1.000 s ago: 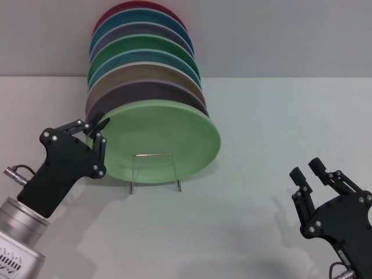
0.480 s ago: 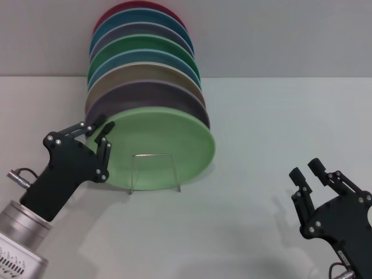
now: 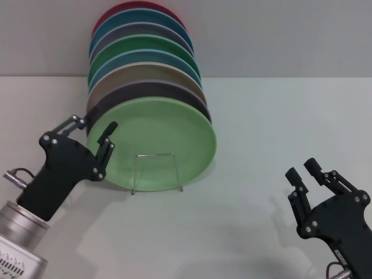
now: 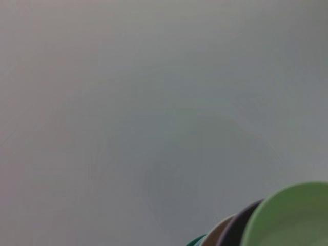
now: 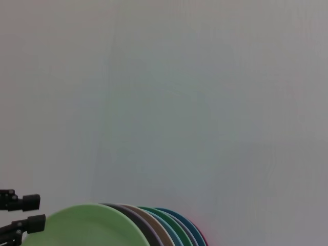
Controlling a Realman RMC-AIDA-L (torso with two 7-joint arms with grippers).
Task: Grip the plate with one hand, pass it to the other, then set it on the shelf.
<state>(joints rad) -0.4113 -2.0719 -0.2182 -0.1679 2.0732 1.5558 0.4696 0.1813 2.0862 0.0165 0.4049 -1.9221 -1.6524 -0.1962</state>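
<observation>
Plate (image 3: 160, 142): light green, upright at the front of a row of coloured plates (image 3: 142, 55), which it largely hides.
Rack (image 3: 156, 171): only the front wire loop shows.
Left gripper (image 3: 93, 131): fingers slightly open around the plate's left rim, gripping nothing.
Right gripper (image 3: 303, 171): open, empty, low and well apart to the right.

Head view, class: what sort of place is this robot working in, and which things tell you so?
Probably a robot test bench, not a home kitchen: a bare pale table against a blank wall, a wire rack holding one row of coloured plates, the mint-green plate in front, and no other kitchenware.
</observation>
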